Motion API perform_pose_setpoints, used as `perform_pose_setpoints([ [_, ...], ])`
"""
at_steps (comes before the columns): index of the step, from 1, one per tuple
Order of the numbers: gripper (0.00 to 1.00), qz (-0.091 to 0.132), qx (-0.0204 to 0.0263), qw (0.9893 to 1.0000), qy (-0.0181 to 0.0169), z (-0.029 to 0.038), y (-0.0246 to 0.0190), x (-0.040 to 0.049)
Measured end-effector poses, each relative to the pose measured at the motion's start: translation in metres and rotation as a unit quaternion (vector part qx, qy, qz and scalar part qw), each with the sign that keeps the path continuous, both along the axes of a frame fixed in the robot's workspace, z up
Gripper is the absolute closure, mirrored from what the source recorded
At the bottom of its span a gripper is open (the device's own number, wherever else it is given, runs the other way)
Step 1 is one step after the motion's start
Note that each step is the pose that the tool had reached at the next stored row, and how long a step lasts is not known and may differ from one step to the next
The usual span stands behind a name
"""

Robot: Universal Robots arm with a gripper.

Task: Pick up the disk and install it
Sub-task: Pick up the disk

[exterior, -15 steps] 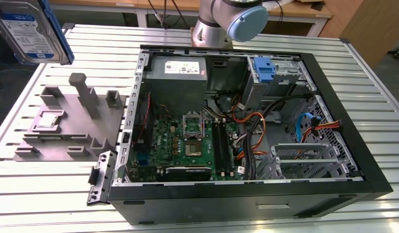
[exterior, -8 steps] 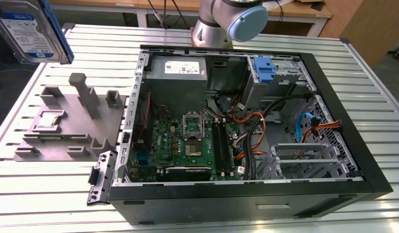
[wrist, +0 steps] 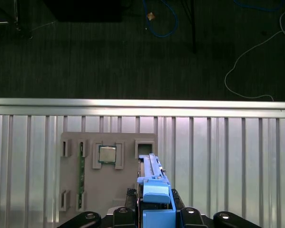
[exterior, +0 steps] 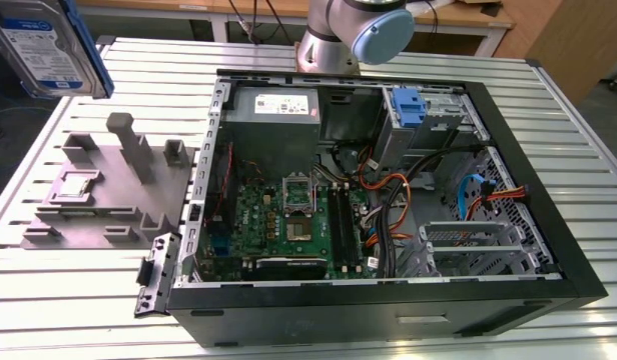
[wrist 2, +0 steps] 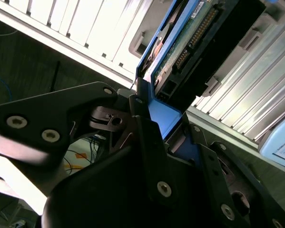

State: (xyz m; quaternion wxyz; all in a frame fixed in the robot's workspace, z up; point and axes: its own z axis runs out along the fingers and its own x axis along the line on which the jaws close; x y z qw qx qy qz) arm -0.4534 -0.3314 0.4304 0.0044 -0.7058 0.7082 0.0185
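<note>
Your gripper [wrist: 154, 211] is clamped on the disk [exterior: 38, 45], held high at 10 o'clock in the exterior view. Its long axis runs straight out from the jaws; the computer case [exterior: 389, 300] sits toward 4 o'clock.

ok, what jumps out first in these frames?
The disk hangs high at the exterior view's upper left, label out, over the grey fixture. In the first wrist view the gripper is shut on its blue frame. The open PC case takes up the middle of the slatted table, with its green motherboard exposed.
</note>
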Motion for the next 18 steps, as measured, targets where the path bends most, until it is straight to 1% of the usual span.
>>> perform_pose_setpoints([
  [4,0.63,0.000,0.0000,1.0000,0.0000,0.0015,0.0000,0.0000],
  [13,0.63,0.000,0.0000,1.0000,0.0000,0.0077,0.0000,0.0000],
  [18,0.63,0.000,0.0000,1.0000,-0.0001,0.0080,0.0000,0.0000],
])
